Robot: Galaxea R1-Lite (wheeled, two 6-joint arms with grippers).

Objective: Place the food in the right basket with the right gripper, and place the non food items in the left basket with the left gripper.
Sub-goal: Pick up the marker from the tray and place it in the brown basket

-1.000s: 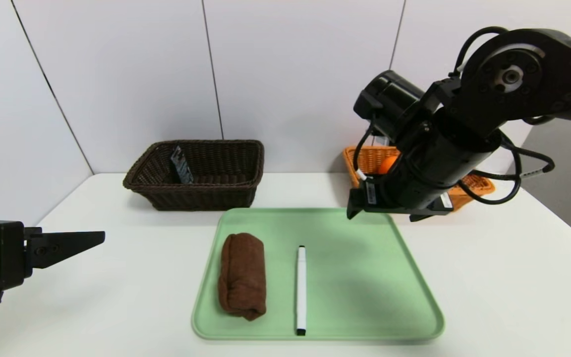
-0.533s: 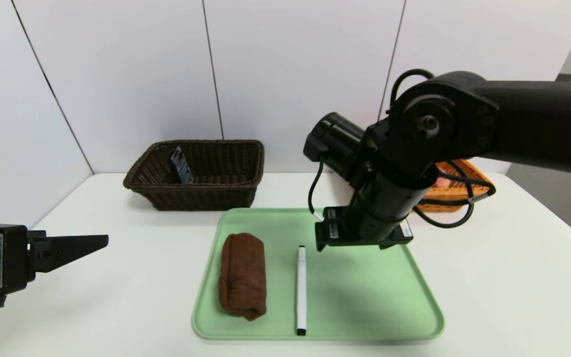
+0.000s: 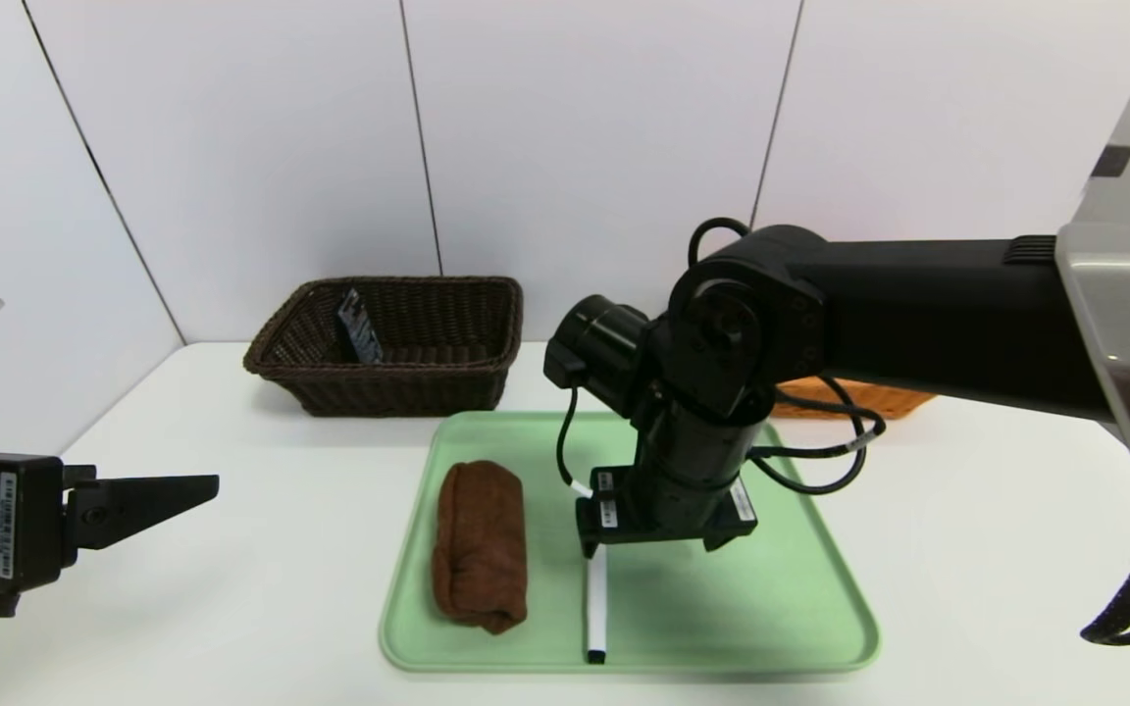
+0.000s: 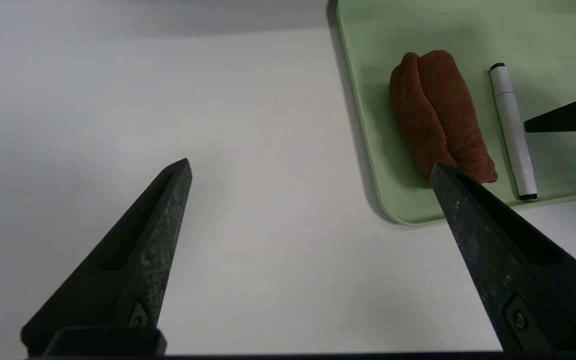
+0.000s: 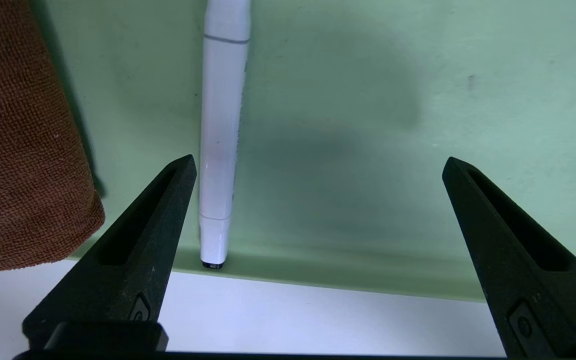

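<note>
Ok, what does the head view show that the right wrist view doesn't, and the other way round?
Head view only: the dark brown wicker basket, a sliver of the orange wicker basket behind the right arm, and the left gripper hanging open over the white table.

Right wrist only: a close-up of the right gripper open above the tray, one fingertip beside the pen.

Both: the rolled brown towel, the white marker pen and the green plastic tray.
</note>
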